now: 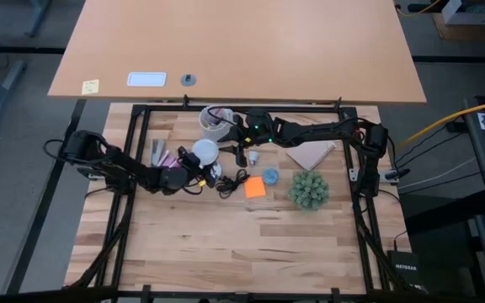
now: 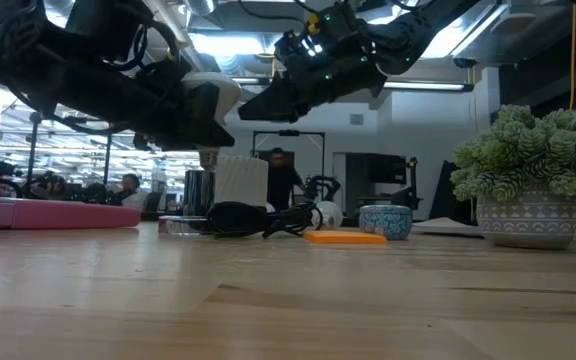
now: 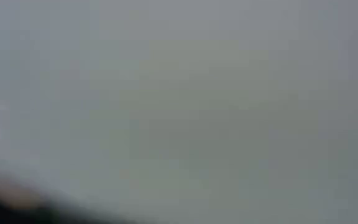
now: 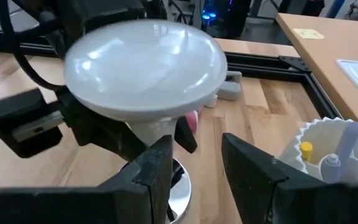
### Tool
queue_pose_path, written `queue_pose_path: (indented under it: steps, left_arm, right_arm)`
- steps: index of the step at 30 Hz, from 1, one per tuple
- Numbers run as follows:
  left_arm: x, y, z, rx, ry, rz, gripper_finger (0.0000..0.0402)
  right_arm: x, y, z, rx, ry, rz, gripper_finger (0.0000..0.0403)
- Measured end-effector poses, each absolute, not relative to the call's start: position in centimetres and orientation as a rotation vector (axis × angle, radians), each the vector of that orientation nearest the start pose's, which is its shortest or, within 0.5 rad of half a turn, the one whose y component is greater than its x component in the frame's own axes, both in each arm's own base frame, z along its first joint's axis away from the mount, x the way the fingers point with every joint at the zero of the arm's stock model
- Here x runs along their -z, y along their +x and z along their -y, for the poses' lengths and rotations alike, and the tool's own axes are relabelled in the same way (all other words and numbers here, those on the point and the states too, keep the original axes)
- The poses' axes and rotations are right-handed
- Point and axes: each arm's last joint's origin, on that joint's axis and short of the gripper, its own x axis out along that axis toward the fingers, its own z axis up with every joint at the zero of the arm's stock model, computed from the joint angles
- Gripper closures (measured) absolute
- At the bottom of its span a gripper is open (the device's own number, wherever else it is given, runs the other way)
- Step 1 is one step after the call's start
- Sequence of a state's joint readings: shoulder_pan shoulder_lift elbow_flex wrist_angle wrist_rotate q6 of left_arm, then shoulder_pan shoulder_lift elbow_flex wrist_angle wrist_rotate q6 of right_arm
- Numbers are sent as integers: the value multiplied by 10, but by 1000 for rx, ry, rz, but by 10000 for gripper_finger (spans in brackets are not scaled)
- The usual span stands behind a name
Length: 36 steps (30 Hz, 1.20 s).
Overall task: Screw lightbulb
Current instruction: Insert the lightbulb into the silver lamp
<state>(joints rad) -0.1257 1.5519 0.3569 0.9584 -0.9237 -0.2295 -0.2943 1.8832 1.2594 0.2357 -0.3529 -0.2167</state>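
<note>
The left gripper point(image 1: 199, 168) is clamped on the lightbulb point(image 4: 145, 65), holding it upright, base down, right above the shiny socket point(image 4: 178, 194), likely to start threading, while the right gripper point(image 4: 194, 165) waits beside the socket, fingers apart and empty.

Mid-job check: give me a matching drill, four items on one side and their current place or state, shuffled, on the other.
Items:
1. lightbulb
2. orange sticky note
3. potted plant
4. right gripper

Place or state:
A. lying flat beside the blue bowl
B. jaws open, holding nothing, close to the bulb
C. held by the left gripper over the shiny socket
D. standing on the right arm's side of the blue bowl

Pairs: 1-C, 2-A, 3-D, 4-B
</note>
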Motion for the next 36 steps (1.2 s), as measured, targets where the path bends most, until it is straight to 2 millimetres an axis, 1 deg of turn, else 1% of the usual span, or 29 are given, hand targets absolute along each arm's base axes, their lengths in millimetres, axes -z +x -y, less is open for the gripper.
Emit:
queue_pose_path:
  steps: [4,10,17,24,31,36]
  left_arm:
    - [-146,243,13,-794,-97,-108,254]
    - [-153,239,19,-788,-50,-113,254]
    - [-146,236,20,-805,-100,-153,254]
    - [-145,236,20,-807,-118,-148,254]
    - [-144,236,19,-811,-128,-155,254]
    - [-143,236,19,-814,-119,-163,264]
  right_arm:
    - [-224,407,113,-97,-89,-363,260]
    - [-224,407,113,-97,-87,-364,260]
    - [-225,408,113,-94,-79,-361,260]
    - [-225,408,114,-70,-87,-357,260]
    - [-229,409,115,-63,-103,-313,260]
    - [-230,410,115,-62,-105,-307,260]
